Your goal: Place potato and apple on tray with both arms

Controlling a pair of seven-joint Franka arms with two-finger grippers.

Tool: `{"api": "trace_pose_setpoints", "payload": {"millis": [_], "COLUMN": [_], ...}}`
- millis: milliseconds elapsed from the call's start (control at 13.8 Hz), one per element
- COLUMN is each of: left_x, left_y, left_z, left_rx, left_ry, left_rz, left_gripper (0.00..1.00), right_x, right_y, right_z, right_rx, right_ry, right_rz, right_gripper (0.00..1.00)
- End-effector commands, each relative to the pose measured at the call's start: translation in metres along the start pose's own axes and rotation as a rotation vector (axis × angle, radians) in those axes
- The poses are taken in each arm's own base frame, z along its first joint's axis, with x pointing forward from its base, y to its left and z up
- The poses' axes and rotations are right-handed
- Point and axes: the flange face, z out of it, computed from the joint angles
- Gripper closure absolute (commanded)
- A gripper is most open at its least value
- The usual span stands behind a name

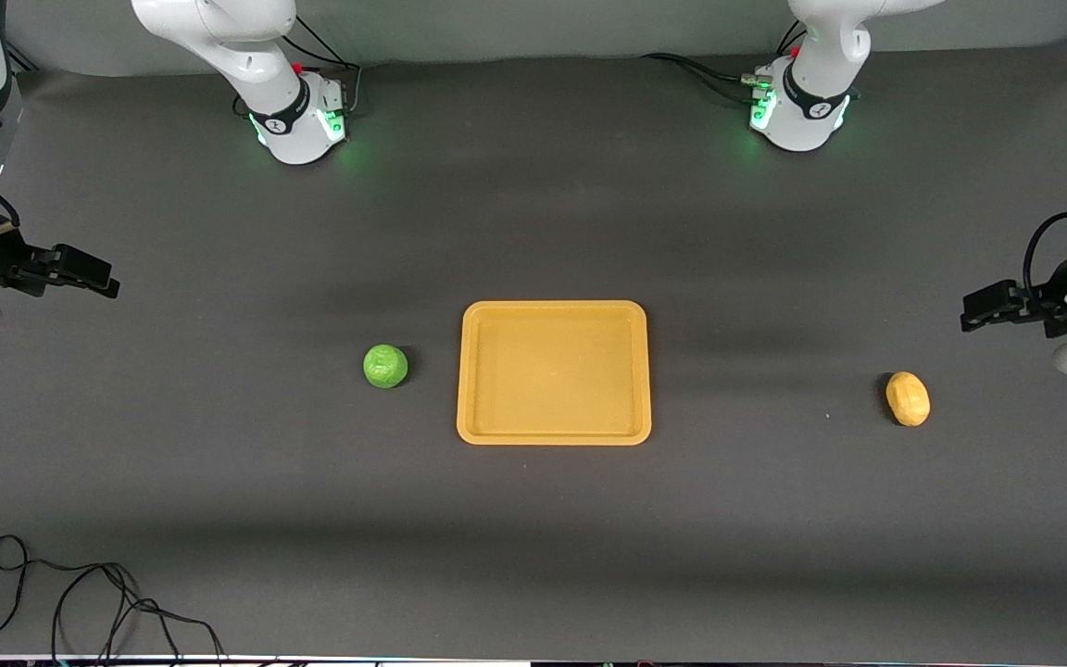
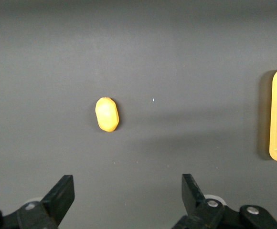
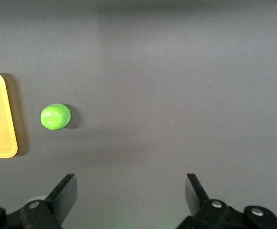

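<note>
Currently I am at the approach step; neither item is grasped and the tray (image 1: 553, 435) holds nothing. My left tool (image 2: 127, 193) hangs with fingers spread wide over the desk (image 1: 533, 519) at the left arm's end, empty. The potato (image 1: 908, 398) lies on the desk just off that tool, well apart from the tray. My right tool (image 3: 131, 193) hangs equally wide and empty over the right arm's end. The apple (image 1: 385, 365) rests near the tray's edge, well apart from that tool. Next move, as I judge it: centre each tool over its item, descend, and close. The potato's long axis calls for gripping across its width.
</note>
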Motion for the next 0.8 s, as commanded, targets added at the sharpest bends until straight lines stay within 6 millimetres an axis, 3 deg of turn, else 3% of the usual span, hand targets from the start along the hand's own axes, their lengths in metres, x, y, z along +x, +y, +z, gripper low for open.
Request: {"api": "trace_pose_setpoints", "payload": {"millis": [0, 145, 218, 364, 509, 655, 727], "left_x": [-0.001, -0.004, -0.004, -0.005, -0.009, -0.011, -0.010], "left_y": [-0.001, -0.001, -0.005, -0.014, -0.055, -0.084, -0.090], "left_z": [0.001, 0.004, 0.020, 0.078, 0.152, 0.201, 0.222], "left_rx": [0.000, -0.002, -0.004, 0.012, 0.002, -0.022, -0.033], "left_ry": [0.017, -0.003, -0.015, -0.006, -0.008, -0.064, -0.088], "left_rz": [-0.015, -0.013, -0.008, -0.015, -0.051, -0.020, -0.023], "left_gripper": [0.00, 0.00, 0.00, 0.00, 0.00, 0.00, 0.00], "right_x": [-0.001, 0.002, 0.002, 0.002, 0.001, 0.001, 0.000], "right_y": [-0.001, 0.000, 0.000, -0.004, -0.003, -0.004, -0.002], "right_z": [-0.006, -0.006, -0.006, -0.005, -0.004, -0.003, -0.002], "right_rx": [-0.003, -0.001, -0.001, -0.003, -0.003, -0.003, -0.002], "right_ry": [-0.003, -0.001, -0.001, -0.006, -0.009, -0.012, -0.018], "right_rz": [-0.011, -0.009, -0.009, -0.018, -0.020, -0.081, -0.093], "right_gripper": [0.00, 0.00, 0.00, 0.00, 0.00, 0.00, 0.00]}}
